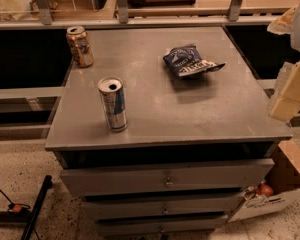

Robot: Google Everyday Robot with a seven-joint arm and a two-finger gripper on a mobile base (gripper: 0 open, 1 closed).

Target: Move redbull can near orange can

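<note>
Cream-coloured and blurred, close at the right edge, the gripper hangs by the right side of the grey drawer cabinet, and it is fully open. On the cabinet top the redbull can stands upright near the front left, its dark opening facing up, well apart from the orange can, which stands upright at the back left corner. A crumpled blue snack bag lies toward the back right of the top, apart from both cans, and stacked drawers show below the front edge.
</note>
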